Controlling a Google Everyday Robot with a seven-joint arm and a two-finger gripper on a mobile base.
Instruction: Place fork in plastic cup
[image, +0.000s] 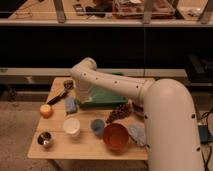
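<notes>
The one camera looked down from high behind the arm (130, 89), facing the table (85, 149) from fairly near. The gripper (81, 97) hung over the table's far left part.

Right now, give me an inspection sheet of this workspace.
Surface: wooden table, crowded.
Job's things: fork not clearly seen; dark utensil with a round head, probably a ladle, lying at the back left; white cup upright near the front, apart from it.
Clutter: orange, blue sponge, metal cup, small blue cup, orange bowl, green tray, brown cluster, grey cloth.
Grippers: gripper pointing down at the tray's left edge, beside the sponge.
Cables: cable on the floor, right.
Surroundings: cluttered counter behind.
</notes>
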